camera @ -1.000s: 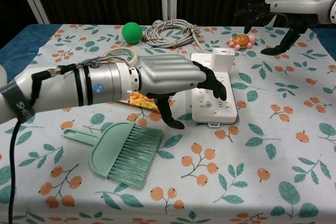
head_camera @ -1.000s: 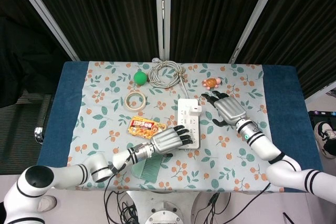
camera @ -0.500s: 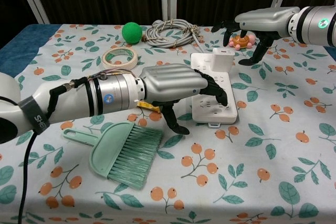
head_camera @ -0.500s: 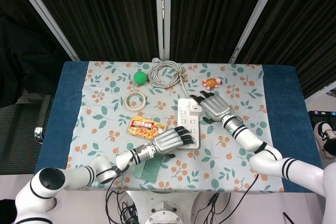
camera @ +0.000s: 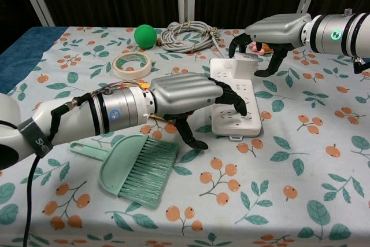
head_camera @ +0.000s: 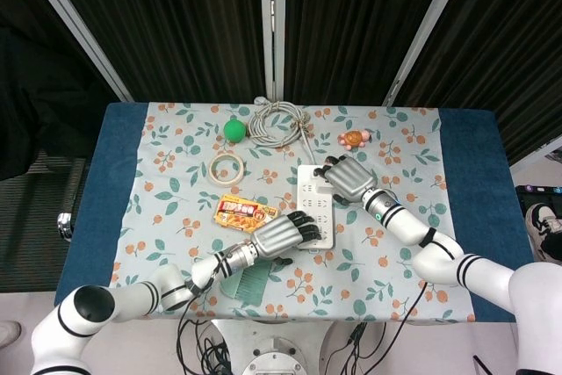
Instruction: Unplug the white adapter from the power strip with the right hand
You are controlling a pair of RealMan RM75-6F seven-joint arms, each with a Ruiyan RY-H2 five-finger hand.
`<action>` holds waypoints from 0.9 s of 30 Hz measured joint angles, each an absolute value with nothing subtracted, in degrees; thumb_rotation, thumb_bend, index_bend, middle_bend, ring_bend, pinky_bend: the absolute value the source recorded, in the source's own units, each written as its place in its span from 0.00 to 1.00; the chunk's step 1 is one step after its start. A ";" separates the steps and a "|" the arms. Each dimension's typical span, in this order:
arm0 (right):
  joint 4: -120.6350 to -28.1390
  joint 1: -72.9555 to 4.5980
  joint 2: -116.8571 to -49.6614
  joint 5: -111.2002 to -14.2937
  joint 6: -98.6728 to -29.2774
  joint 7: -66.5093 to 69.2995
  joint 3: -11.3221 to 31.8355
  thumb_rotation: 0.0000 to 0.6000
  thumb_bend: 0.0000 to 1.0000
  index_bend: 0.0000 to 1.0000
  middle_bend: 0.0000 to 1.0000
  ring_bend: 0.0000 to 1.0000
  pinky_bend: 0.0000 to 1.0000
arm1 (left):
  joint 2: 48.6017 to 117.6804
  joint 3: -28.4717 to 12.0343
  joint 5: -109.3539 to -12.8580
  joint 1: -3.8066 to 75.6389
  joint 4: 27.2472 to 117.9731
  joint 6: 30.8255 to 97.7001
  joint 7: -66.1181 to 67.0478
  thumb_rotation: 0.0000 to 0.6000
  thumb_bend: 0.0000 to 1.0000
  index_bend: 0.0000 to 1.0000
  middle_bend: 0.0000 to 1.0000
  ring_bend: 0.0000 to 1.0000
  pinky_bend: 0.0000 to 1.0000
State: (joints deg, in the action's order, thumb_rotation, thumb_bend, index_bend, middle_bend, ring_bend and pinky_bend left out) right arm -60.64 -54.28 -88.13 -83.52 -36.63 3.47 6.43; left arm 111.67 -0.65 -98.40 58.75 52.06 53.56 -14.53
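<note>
White adapter (camera: 245,64), a small blocky cube, stands plugged into the far end of the white power strip (camera: 234,105), which lies near the middle of the flowered tabletop (camera: 300,160). The right robot hand (camera: 272,32) arches over the adapter with its fingers spread and curled downward around it; whether the fingertips actually touch it cannot be told, and nothing is clamped. The left robot hand (camera: 185,93) rests palm-down on the strip's near end, fingers apart and lying across the sockets. The chest view shows the adapter's front face, while in the head view the right robot hand (head_camera: 347,176) covers only part of it. The head view shows the coiled cable (head_camera: 277,121) at 12 o'clock from the strip and the green ball (head_camera: 233,129) at 11 o'clock. A second ago the right robot hand hung open at 2 o'clock from the adapter, well apart; it has since moved in over it.
</note>
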 measured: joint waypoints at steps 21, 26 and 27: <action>-47.36 -55.51 -95.33 -90.84 -42.69 16.46 1.30 1.00 0.33 0.75 0.57 0.41 0.49 | 113.16 0.62 -97.52 59.03 49.43 54.91 -18.07 1.00 0.19 0.25 0.22 0.12 0.16; -45.87 -55.08 -95.90 -91.74 -45.20 18.76 0.57 1.00 0.39 0.87 0.66 0.47 0.53 | 113.81 1.07 -97.74 59.39 48.24 54.94 -18.94 1.00 0.19 0.25 0.22 0.12 0.16; -45.69 -54.95 -95.94 -91.86 -45.72 19.12 0.49 1.00 0.41 0.89 0.67 0.48 0.54 | 113.92 1.14 -97.77 59.44 48.00 54.94 -19.04 1.00 0.19 0.25 0.22 0.12 0.16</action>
